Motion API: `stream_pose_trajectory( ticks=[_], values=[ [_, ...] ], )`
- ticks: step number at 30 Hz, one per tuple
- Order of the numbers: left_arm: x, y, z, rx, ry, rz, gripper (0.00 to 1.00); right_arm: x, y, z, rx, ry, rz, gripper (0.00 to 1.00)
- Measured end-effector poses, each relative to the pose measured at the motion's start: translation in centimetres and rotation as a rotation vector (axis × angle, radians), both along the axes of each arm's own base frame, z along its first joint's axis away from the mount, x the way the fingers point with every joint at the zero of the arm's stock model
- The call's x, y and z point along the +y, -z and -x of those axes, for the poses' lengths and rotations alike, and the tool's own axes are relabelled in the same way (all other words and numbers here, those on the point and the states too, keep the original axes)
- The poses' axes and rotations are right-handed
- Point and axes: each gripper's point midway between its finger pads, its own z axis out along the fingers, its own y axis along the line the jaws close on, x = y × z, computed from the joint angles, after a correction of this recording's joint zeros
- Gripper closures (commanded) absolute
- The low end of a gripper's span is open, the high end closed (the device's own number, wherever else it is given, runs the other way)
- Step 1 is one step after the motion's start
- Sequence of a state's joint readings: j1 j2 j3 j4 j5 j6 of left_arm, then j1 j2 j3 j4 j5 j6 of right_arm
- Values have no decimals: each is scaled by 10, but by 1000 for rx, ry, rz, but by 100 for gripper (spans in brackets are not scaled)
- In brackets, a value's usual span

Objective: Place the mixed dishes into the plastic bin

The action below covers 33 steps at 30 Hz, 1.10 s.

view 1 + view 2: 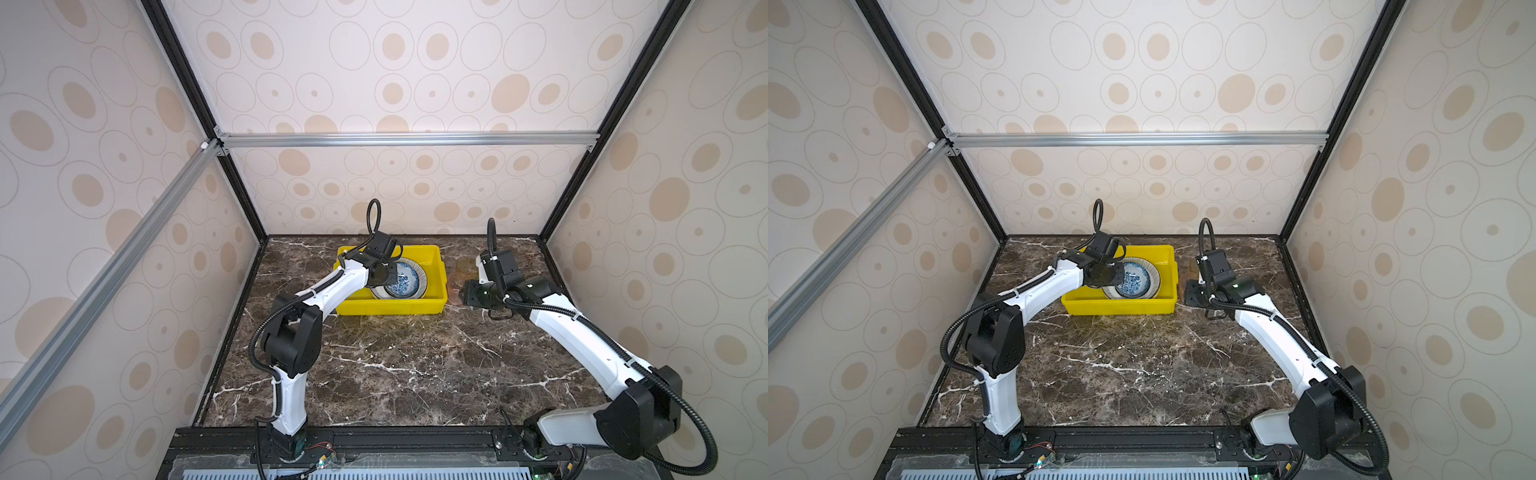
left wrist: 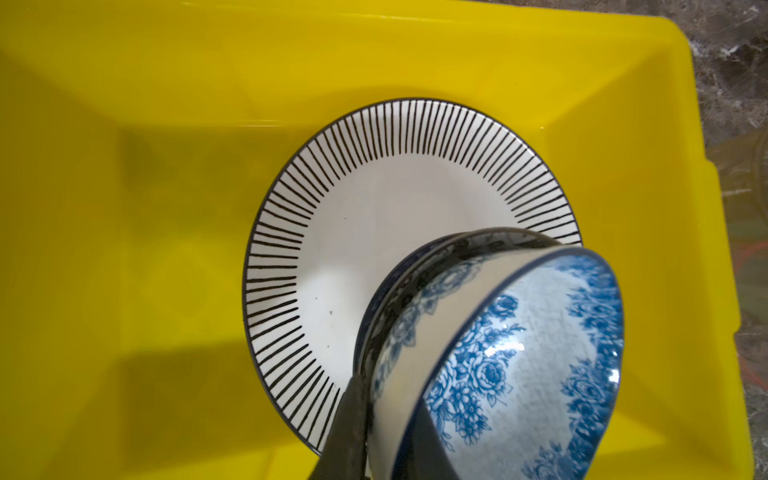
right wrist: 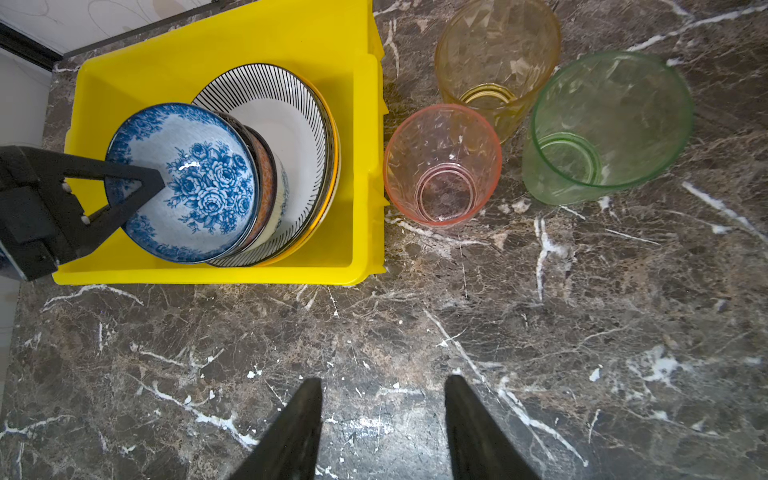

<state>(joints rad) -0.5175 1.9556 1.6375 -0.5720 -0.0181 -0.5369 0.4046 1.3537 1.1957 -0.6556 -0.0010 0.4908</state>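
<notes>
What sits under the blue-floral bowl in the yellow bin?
Under the blue-floral bowl, which the left gripper pinches by its rim, more bowls are nested, resting on the striped-rim plate. Further plate edges show beneath. Their patterns and the bin floor below are covered.

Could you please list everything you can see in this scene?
Yellow rectangular plastic bin: one, far middle of table.
White round plate with black striped rim: one, in bin, atop other plates, count unclear.
Blue-floral round bowl: one, above the nested bowls.
Nested patterned bowls: at least two, on the plate.
Clear tinted cups: three, pink cup, amber cup, green cup, on table beside bin.
Brown marble-look table: one.
Cream spotted walls: around the cell.
Left gripper: black, shut on the blue-floral bowl's rim.
Right gripper: black, open, empty, above table.
</notes>
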Motion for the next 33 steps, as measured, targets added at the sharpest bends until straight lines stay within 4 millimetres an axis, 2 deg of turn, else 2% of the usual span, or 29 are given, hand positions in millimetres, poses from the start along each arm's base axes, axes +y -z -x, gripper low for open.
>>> stream_pose_trajectory(
  ticks=[3, 11, 18, 28, 33],
  values=[
    [2, 1, 2, 8, 0, -10, 87, 0, 0, 1, -3, 0, -1, 49],
    [2, 2, 3, 17, 3, -9, 78, -1, 0, 2, -10, -1, -4, 49],
    [-2, -6, 0, 10, 8, 0, 76, -1, 0, 2, -10, -1, -3, 49],
    [1, -10, 0, 8, 2, -19, 87, -1, 0, 2, -11, -4, -2, 49],
    [2, -4, 2, 18, 1, -25, 88, -1, 0, 1, -15, -3, 1, 49]
  ],
)
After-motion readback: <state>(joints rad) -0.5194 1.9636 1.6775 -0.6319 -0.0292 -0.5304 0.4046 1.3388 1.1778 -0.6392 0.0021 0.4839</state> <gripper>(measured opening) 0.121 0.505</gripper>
